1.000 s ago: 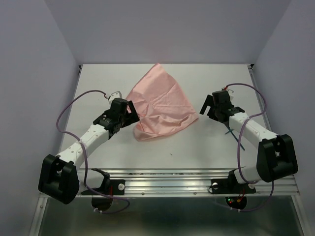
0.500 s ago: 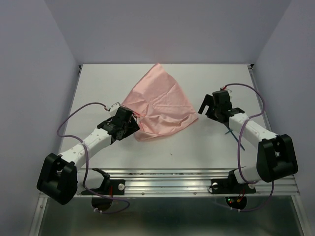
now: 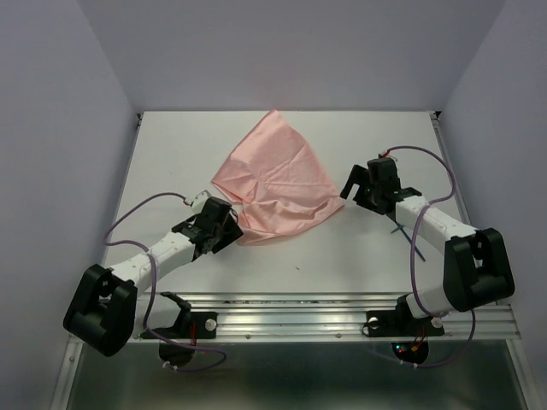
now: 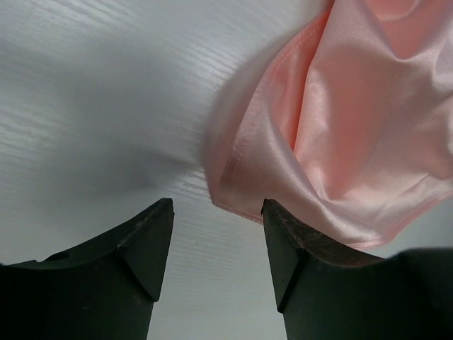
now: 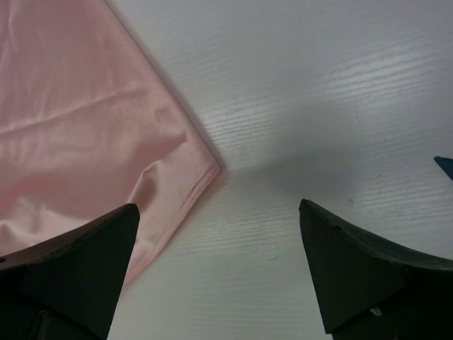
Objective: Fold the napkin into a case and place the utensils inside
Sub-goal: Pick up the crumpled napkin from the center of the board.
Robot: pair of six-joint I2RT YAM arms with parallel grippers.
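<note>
**Both claws poised at opposite ends of the napkin's near edge**

The napkin (image 3: 278, 184) lies unfolded and rumpled on the table (image 3: 342, 256), mid-table, with one tip pointing far. Its near edge runs from a rounded lobe at near left up to a sharp corner at right. No case is formed yet.

The left claw (image 3: 231, 224) sits at the near-left lobe. In its wrist view the jaws stand apart with nothing between them, and the hemmed corner lies just ahead and centred on the gap. Whether the hem touches the right-hand finger I cannot tell.

The right claw (image 3: 349, 190) faces the right corner with its jaws spread wide and empty. That corner points straight into the gap, just short of the fingertips.

Each arm is thus near its own end of that edge, the cloth lying inward and far from both. The utensils (image 3: 400, 229) lie near right, partly under the right arm, apart from the napkin.
</note>
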